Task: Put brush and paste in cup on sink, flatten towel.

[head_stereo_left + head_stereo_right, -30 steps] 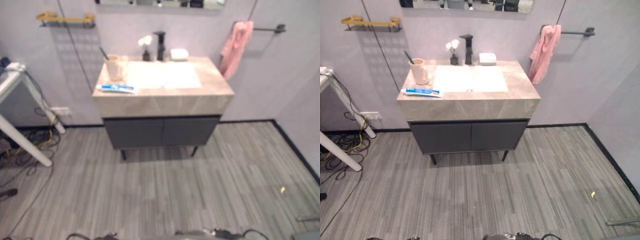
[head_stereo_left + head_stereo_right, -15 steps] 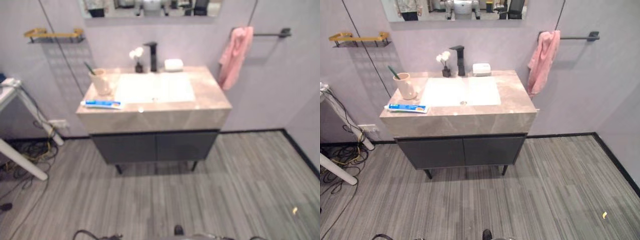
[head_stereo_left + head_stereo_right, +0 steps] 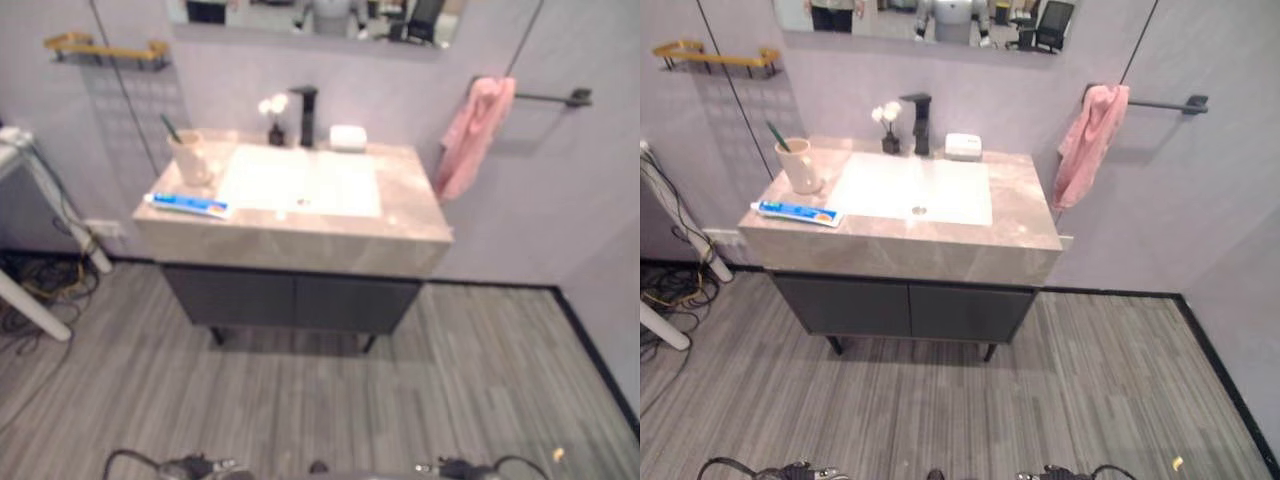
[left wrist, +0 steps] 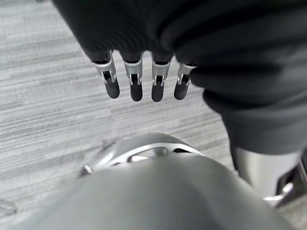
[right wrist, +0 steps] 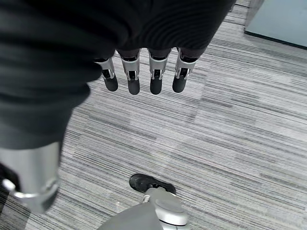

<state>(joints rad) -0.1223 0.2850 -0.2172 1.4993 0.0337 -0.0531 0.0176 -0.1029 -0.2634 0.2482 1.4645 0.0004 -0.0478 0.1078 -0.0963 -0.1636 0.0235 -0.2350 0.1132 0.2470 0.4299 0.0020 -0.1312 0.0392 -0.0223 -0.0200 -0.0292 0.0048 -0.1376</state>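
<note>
Toothpaste (image 3: 796, 212) lies beside the cup (image 3: 801, 166) (brush (image 3: 776, 137) inside) — both hands' fingers (image 4: 135, 86) (image 5: 133, 81) straight, empty

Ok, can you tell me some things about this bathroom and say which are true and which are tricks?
1. The toothbrush stands in the cup. True.
2. The toothpaste is in the cup too. False: it lies flat on the counter, near the front edge, in front of the cup.
3. The pink towel is spread out flat on its bar. False: it hangs bunched at one end of the bar.
4. The left hand and the right hand hold nothing, fingers straight, over the floor. True.
5. The flower stands beside the black tap. True.
</note>
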